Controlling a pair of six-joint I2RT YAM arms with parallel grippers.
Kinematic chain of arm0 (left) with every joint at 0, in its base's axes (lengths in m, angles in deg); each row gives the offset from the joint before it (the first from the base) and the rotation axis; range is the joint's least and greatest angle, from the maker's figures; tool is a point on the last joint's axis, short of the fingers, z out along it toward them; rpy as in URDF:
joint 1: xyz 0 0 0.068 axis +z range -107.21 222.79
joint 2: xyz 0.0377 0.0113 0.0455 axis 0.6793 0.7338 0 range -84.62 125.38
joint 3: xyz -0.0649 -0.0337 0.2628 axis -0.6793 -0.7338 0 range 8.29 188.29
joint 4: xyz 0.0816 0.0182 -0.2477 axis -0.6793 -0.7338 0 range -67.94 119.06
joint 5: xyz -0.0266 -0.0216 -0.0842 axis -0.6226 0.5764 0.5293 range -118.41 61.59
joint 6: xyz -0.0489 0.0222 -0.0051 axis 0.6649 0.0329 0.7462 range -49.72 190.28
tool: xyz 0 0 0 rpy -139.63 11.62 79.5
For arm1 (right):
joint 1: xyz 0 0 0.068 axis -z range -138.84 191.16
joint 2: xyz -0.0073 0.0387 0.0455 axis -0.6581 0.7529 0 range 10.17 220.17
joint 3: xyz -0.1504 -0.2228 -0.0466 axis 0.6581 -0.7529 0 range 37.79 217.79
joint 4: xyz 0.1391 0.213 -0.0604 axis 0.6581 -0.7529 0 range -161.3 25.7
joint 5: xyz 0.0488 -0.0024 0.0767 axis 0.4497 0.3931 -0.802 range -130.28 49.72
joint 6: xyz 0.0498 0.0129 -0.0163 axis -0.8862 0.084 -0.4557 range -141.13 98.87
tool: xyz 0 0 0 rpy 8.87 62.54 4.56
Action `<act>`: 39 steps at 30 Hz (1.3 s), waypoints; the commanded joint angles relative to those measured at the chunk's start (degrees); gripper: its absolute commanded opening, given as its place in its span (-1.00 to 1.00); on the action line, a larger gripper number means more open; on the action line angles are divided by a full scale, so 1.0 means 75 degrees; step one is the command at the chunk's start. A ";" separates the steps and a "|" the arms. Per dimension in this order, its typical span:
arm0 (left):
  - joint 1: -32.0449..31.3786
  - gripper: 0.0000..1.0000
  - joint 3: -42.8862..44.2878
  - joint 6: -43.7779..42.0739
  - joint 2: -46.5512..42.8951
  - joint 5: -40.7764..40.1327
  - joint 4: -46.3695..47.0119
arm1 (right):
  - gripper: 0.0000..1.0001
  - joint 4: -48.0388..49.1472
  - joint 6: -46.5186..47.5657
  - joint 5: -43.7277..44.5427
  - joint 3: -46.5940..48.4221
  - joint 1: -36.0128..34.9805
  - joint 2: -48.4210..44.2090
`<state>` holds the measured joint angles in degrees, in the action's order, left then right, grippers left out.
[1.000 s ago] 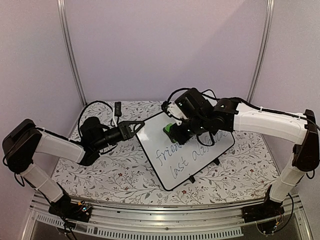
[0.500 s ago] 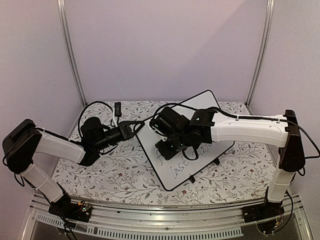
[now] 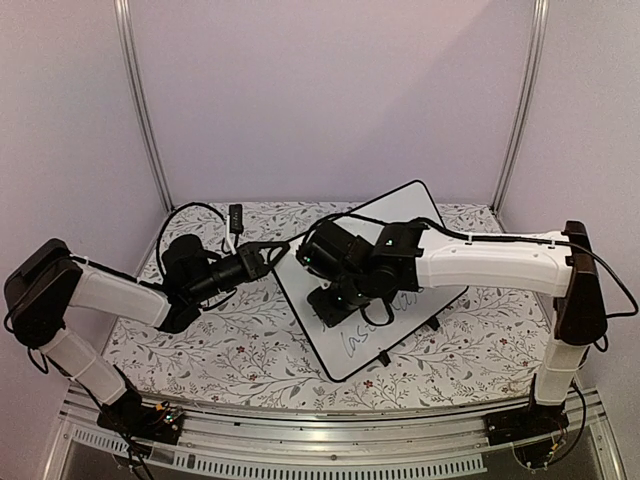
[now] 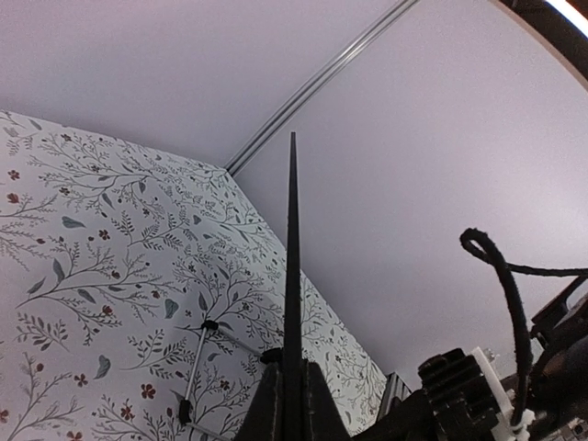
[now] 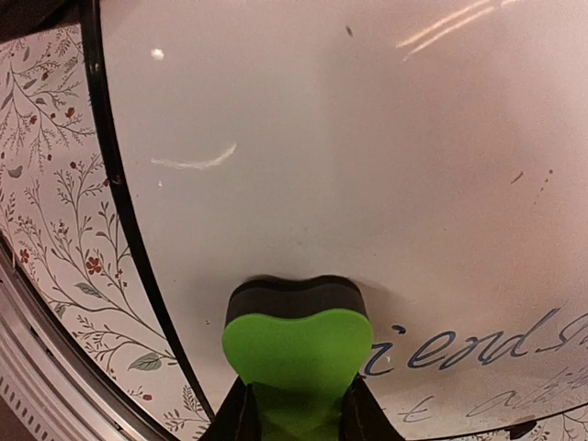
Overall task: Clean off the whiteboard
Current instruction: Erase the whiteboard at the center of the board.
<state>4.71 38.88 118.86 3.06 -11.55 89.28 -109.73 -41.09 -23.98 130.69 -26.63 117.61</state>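
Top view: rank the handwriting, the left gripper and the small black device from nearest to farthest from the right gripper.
1. Handwriting, on the whiteboard just beside the right gripper.
2. Left gripper, at the whiteboard's left edge.
3. Small black device, at the back left.

There is one flat white rectangular whiteboard with a thin black rim (image 3: 412, 212). Two lines of dark handwritten marker text (image 5: 459, 349) show on it in the right wrist view. There is one green foam eraser block with a dark base (image 5: 296, 344). One floral-patterned bench (image 3: 230, 350) carries everything. There are two white-and-black robot arms (image 3: 100, 290), each with one black gripper: the left gripper (image 3: 283, 248) and the right gripper (image 5: 296, 409). Two silver metal upright poles (image 3: 140, 110) and one small black oblong device (image 3: 235, 214) complete the count.
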 commanded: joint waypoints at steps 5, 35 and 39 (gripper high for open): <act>-0.0120 -1.00 0.0004 -0.0208 -0.0034 -0.0151 -0.0511 | -1.00 -0.0097 -0.0321 -0.0234 -0.0398 -0.0291 0.0264; -0.0179 -1.00 0.0033 -0.0203 -0.0045 -0.0057 -0.0481 | -1.00 -0.0219 -0.0283 0.1025 0.0209 -0.0211 0.0705; -0.0177 -1.00 0.0023 -0.0197 -0.0065 -0.0036 -0.0471 | -1.00 -0.0213 -0.0241 0.1105 0.0200 -0.0092 0.0713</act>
<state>4.42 38.94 118.31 3.04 -12.40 88.76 -112.50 -43.93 -19.35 131.41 -29.89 120.97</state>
